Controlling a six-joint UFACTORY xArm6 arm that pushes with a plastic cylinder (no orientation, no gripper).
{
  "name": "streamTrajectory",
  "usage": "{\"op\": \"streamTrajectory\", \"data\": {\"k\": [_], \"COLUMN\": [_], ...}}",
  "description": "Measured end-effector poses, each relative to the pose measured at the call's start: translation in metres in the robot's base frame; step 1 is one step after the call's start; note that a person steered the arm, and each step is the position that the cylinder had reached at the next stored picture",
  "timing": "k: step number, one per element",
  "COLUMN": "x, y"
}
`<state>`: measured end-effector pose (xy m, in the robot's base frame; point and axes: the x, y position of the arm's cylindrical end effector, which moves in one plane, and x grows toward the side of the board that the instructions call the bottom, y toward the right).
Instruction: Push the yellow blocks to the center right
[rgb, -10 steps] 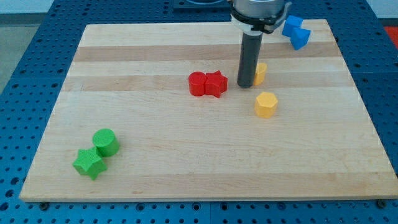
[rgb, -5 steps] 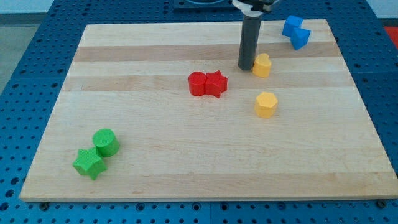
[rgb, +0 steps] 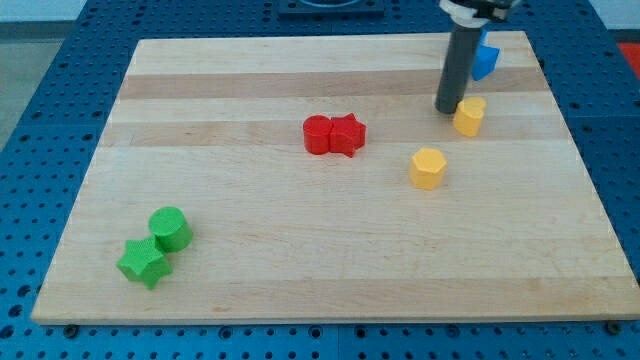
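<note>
My tip (rgb: 448, 109) stands on the board right against the upper left side of a small yellow block (rgb: 469, 116), in the view's upper right. A second yellow block, a hexagon (rgb: 427, 168), lies below and to the left of it, apart from the tip. The dark rod rises from the tip to the view's top edge.
A red cylinder (rgb: 318, 135) and a red star (rgb: 347, 134) touch near the board's middle. A blue block (rgb: 485, 58) sits at the upper right, partly hidden behind the rod. A green cylinder (rgb: 169, 228) and a green star (rgb: 142, 262) sit at the lower left.
My tip has moved level toward the view's top and then to the right, and the small yellow block has slid to the right with it. The yellow hexagon has not moved.
</note>
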<state>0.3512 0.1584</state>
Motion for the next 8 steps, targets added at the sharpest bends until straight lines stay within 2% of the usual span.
{"op": "streamTrajectory", "data": {"k": [3, 4, 5, 6, 8], "x": [0.010, 0.010, 0.018, 0.037, 0.068], "y": [0.025, 0.009, -0.030, -0.057, -0.069]}}
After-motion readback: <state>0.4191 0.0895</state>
